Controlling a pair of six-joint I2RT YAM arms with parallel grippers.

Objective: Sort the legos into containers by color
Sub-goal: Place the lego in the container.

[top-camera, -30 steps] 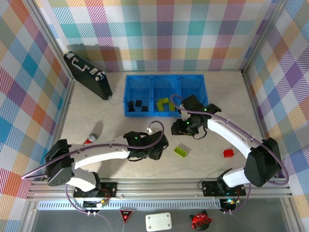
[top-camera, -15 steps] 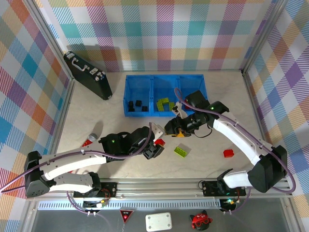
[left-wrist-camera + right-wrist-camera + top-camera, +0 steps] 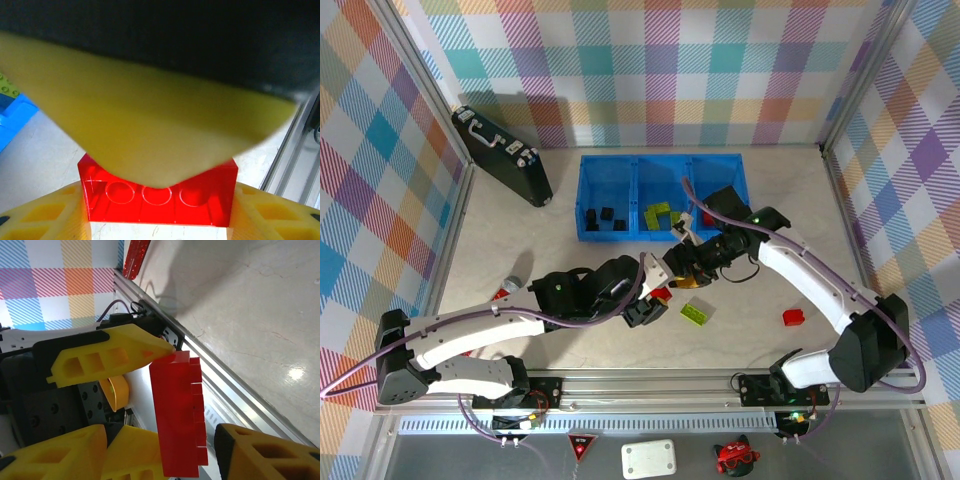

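The fingers (image 3: 45, 212) of the left gripper (image 3: 157, 202) are pressing against the two short ends of a red brick (image 3: 157, 192), so this gripper is clamping the brick firmly. The right gripper (image 3: 162, 440) is sitting open around the same brick (image 3: 180, 410). Its fingers (image 3: 270, 452) are flanking the long sides, and a sliver of gap is showing on one side, so it is not gripping yet.

In the top view the left gripper (image 3: 653, 298) and the right gripper (image 3: 678, 272) are meeting at the brick (image 3: 661, 293), well above the table (image 3: 570, 260) and in front of the bin (image 3: 660, 157).

This looks like a hand-over. It is likely going best if the right fingers close squarely on the middle of the long sides before the left lets go. The left fingers should then open wide and draw back along the brick's length, so they are not dragging or twisting it. The plastic is smooth, so an off-centre pinch is risking a spin or a drop.

Black bricks (image 3: 600, 217) are lying in the bin's left compartment and green bricks (image 3: 662, 214) in the middle one. The right compartment, partly hidden by the right arm, is probably the place for reds. A green brick (image 3: 696, 312) and a second red brick (image 3: 793, 317) are lying loose on the table, and a briefcase (image 3: 500, 155) is standing at the far left.

No brand, label or writing is showing clearly enough to read.
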